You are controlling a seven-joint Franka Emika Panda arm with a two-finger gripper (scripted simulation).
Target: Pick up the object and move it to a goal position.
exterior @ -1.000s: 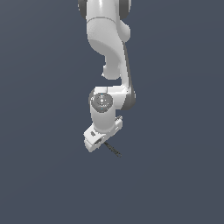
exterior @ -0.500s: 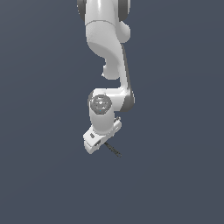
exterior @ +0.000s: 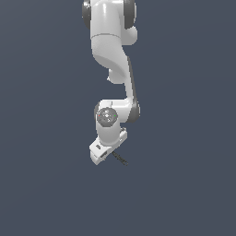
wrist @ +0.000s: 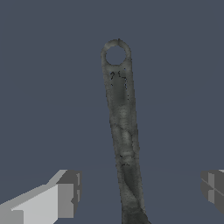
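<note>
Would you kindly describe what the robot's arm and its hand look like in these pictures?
The arm is glossy white with rounded segments and dark grey bands at the joints. The wrist joint bears a round grey cap. The hand is a white block; its fingers are boxy, white and grey. No cables show.

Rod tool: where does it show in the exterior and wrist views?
Exterior view: the rod tool is a thin dark sliver just below the gripper, poking toward the exterior view's right.
Wrist view: the rod tool fills the middle, ring end far from the camera, running between the two fingers.
Shared landmark: the gripper.
</note>
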